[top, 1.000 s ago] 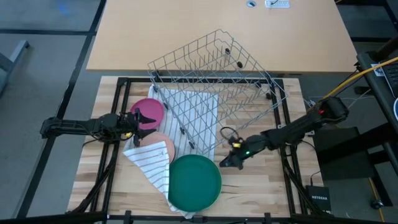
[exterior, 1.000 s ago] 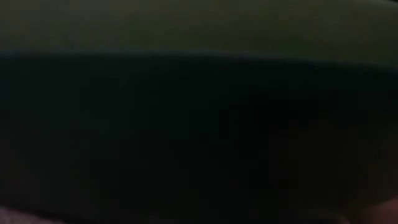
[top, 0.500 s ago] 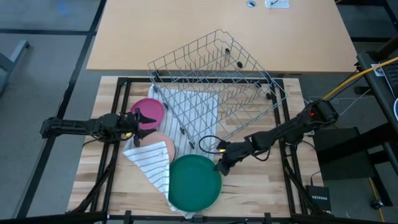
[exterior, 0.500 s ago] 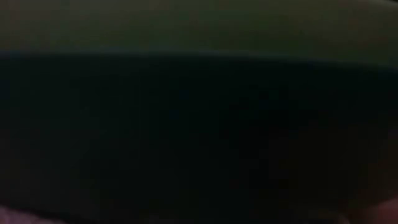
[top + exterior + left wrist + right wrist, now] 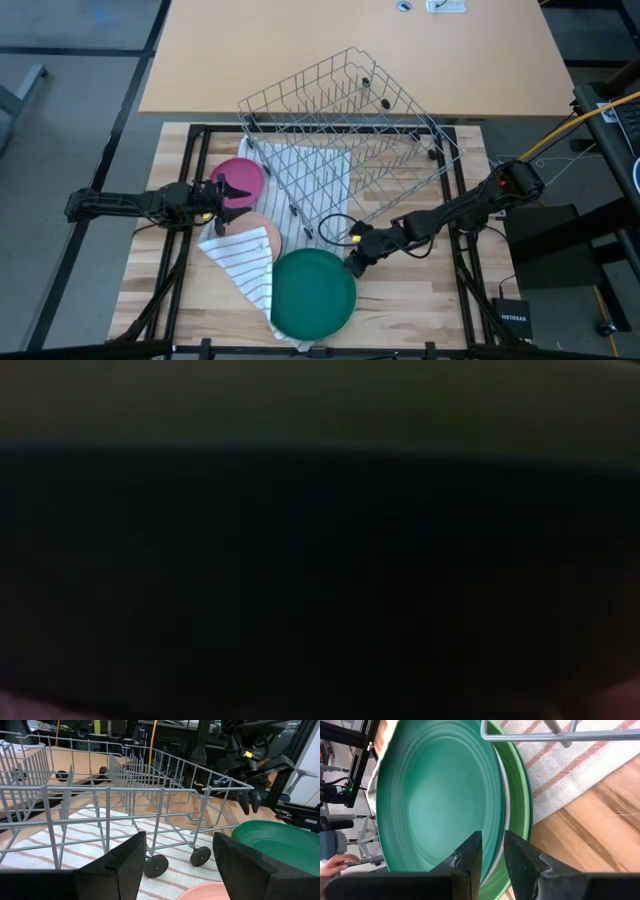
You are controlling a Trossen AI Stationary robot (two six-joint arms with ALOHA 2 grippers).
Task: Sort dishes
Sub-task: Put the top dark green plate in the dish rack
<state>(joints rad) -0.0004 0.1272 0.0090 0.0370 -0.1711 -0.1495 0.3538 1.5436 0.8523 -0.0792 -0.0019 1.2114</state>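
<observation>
Dishes: one magenta (image 5: 240,176), one peach (image 5: 262,228), two green (image 5: 313,291)

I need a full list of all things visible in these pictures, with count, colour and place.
dark green plate: one, dark green, near table edge, on top of a light green dish
light green dish: one, rim showing under the dark green plate
magenta plate: one, left side, by the left fingers
peach-pink plate: one, partly under the cloth
striped cloth: one, white with red stripes, under the rack
wire rack: one, grey, table centre, empty
left gripper: open, at the magenta plate
right gripper: fingers narrowly apart, at the dark green plate's rim
</observation>
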